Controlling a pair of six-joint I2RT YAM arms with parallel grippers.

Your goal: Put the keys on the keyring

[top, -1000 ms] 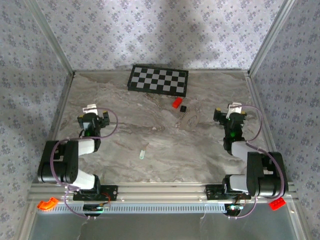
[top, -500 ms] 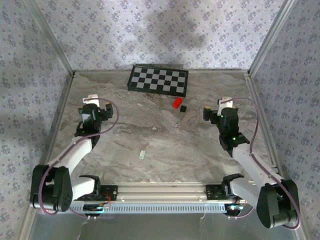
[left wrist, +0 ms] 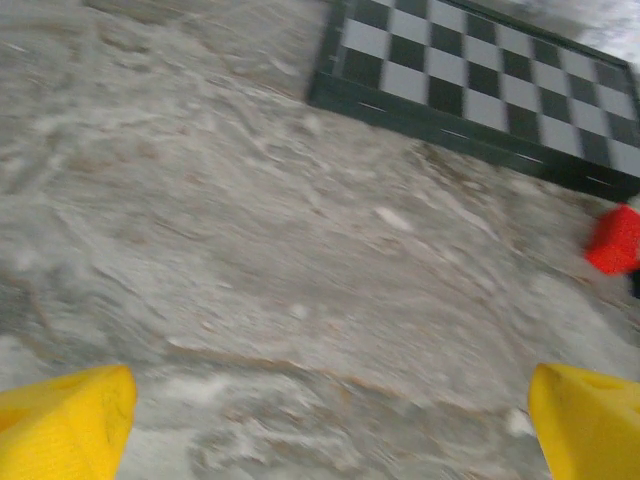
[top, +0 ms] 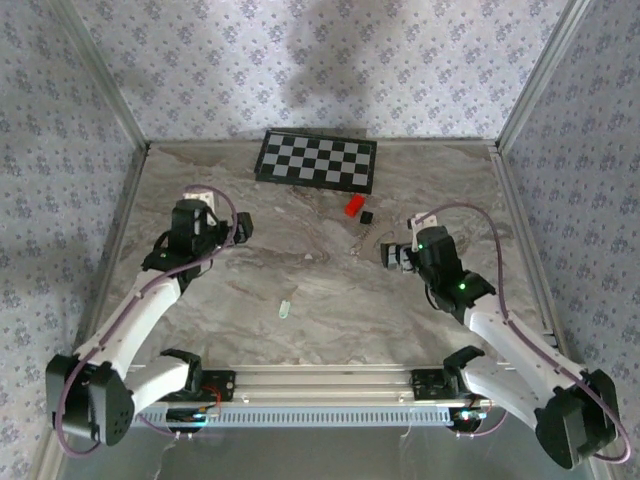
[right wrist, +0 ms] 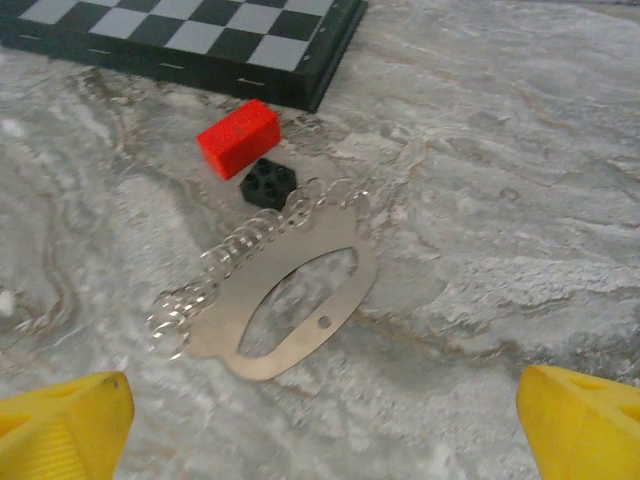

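Red block (right wrist: 238, 137), black cube (right wrist: 269, 183) just beside keyring (right wrist: 362, 272); left hand (left wrist: 325, 425), right hand (right wrist: 325, 425) agape.

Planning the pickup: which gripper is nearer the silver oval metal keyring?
Right. The right gripper sits close beside the silver oval metal keyring; the left gripper is far to its left.

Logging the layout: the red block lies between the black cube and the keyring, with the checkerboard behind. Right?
No. The right wrist view shows the black cube lying between the red block and the keyring, with the checkerboard behind.
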